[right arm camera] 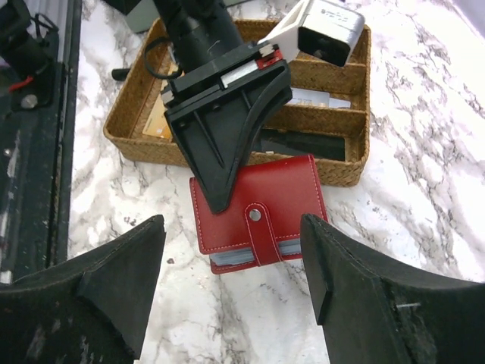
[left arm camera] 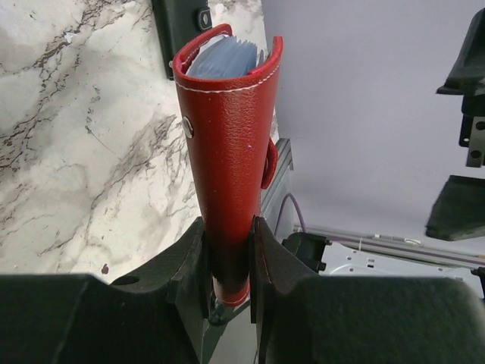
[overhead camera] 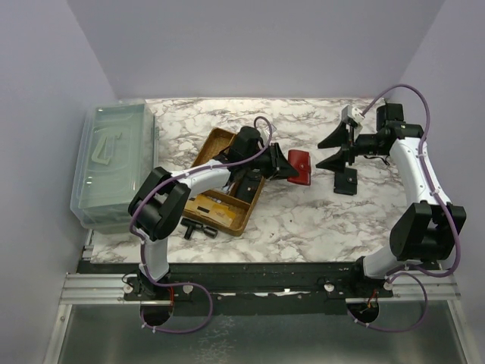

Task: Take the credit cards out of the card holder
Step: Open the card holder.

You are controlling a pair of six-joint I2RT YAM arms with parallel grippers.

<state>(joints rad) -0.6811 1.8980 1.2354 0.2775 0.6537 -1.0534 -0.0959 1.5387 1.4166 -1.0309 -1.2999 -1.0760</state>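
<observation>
Marble table (overhead camera: 318, 220) is carrying everything, pale lilac walls (overhead camera: 265, 45) closing in around it. A clear plastic bin (overhead camera: 114, 159) is sitting at the left, a wicker tray (overhead camera: 214, 140) beside it. The left tool (overhead camera: 279, 171) is clenching the red card holder (overhead camera: 300, 167) just right of the tray, cards (left arm camera: 216, 57) showing inside. The right tool (overhead camera: 333, 149) is hanging released farther right, near a black case (overhead camera: 345, 180).

Red leather card holder (right arm camera: 261, 205): white stitching along edges, silver snap stud on strap. Pale blue-grey cards (left arm camera: 223, 57) show in its open end. Marble-pattern table (overhead camera: 303, 220): white ground, grey veins. Woven wicker tray (right arm camera: 132, 144): tan (darker honey-brown in shade). Left pincer (left arm camera: 227, 254), right pincer (overhead camera: 322, 154): matte black. Lidded plastic bin (overhead camera: 114, 163): translucent, faint green tint. Thin arm cables (overhead camera: 402, 86): purple. Enclosure walls (overhead camera: 265, 45): pale lilac.
</observation>
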